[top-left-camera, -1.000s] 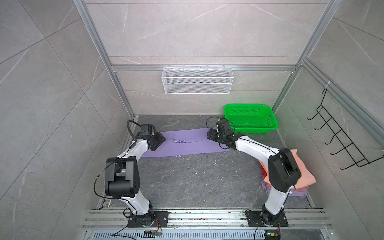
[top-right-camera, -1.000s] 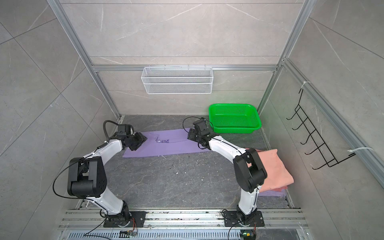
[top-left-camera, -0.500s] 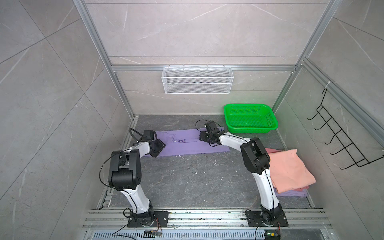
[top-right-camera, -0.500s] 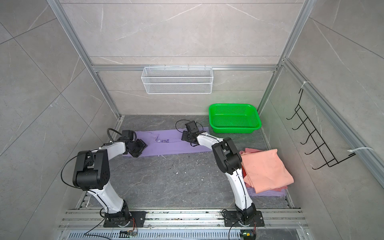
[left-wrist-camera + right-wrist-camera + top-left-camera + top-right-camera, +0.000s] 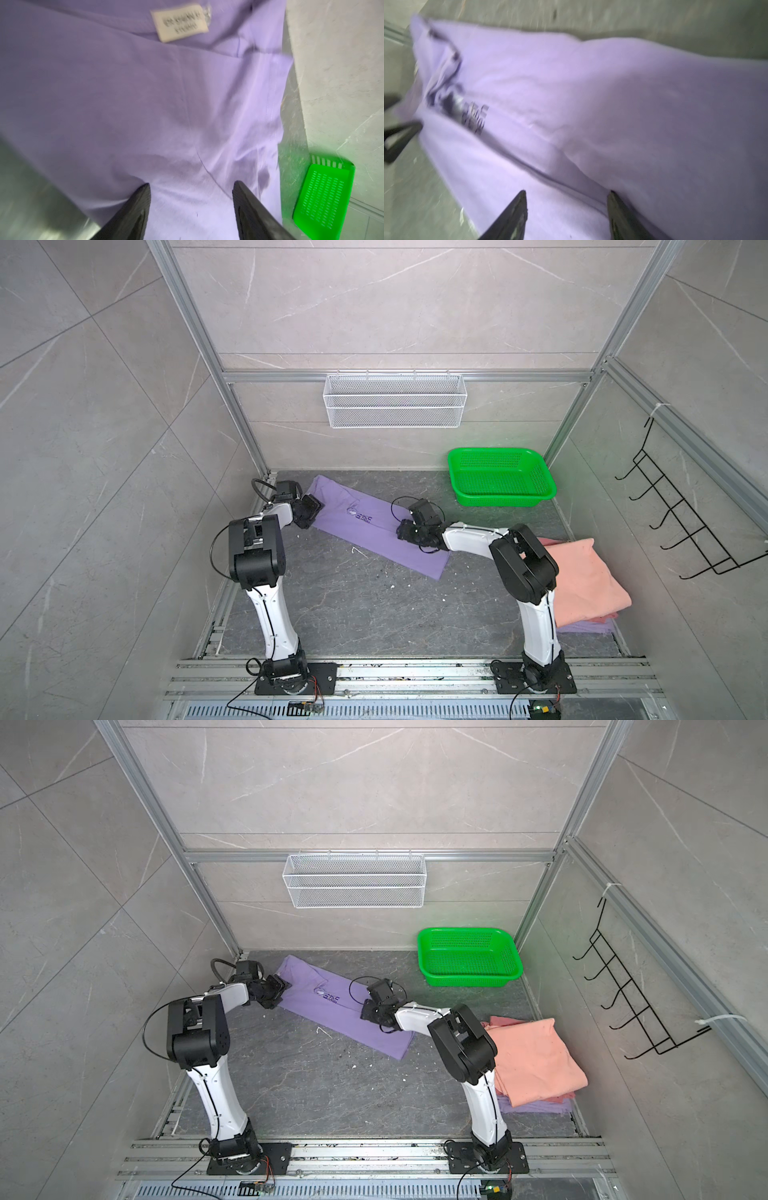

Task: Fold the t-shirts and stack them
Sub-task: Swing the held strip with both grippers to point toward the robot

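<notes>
Dark stone-look desk (image 5: 353,614). Both arms bent at a raised elbow, forearms reaching low to the desk. Lavender t-shirt (image 5: 374,537), soft cotton, lies flat as 1 long narrow strip, diagonal from far left toward centre. Left gripper (image 5: 191,187) at its far-left collar end, fingers apart over the cloth. Right gripper (image 5: 566,195) on the strip's mid-right part, fingers apart, cloth under them, not clamped. Salmon pink t-shirt (image 5: 582,580) lies folded at the right on a lavender piece (image 5: 590,628). Green plastic mesh basket (image 5: 503,499) far right, only mesh floor showing. White wire basket (image 5: 395,406) on the back wall. Dark print (image 5: 360,517). White neck tag (image 5: 179,24), blurred.
</notes>
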Controlling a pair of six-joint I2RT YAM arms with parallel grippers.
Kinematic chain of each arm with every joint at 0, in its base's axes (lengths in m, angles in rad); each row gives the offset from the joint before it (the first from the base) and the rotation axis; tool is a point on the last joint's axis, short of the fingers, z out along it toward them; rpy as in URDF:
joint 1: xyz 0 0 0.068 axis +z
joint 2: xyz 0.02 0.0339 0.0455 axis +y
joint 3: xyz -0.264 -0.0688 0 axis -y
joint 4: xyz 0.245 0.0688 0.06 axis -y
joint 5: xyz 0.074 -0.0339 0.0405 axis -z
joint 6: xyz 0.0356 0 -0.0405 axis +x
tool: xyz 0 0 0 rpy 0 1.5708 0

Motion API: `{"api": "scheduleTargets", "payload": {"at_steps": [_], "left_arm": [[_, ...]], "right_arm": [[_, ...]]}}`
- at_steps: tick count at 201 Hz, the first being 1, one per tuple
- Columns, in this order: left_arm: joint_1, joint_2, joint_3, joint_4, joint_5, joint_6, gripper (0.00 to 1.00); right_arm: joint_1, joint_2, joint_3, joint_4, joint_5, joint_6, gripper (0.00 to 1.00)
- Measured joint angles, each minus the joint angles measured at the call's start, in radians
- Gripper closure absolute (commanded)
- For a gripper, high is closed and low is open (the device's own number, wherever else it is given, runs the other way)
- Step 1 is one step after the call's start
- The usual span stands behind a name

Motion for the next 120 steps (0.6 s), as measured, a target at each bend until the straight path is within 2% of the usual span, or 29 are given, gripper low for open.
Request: {"api": "scheduleTargets", "payload": {"at_steps": [27,62,95,120], "left_arm": [[-0.014,0.109,0.164,-0.031,0.097,0.045,0.32],[-0.081,0.224,0.352,-0.049,0.182,0.089,0.31],[-0.138,0.213,0.369,-0.055,0.216,0.106,0.3],[-0.144,0.111,0.263,-0.071,0.198,0.128,0.3]], "right_arm": [[0.171,-0.098,-0.146,0.045,0.039,0.109,0.37],[0.375,-0.139,-0.179,0.012,0.069,0.19,0.35],[0.41,-0.213,-0.177,-0.119,0.123,0.159,0.32],[0.397,-0.33,-0.182,-0.175,0.205,0.128,0.26]]}}
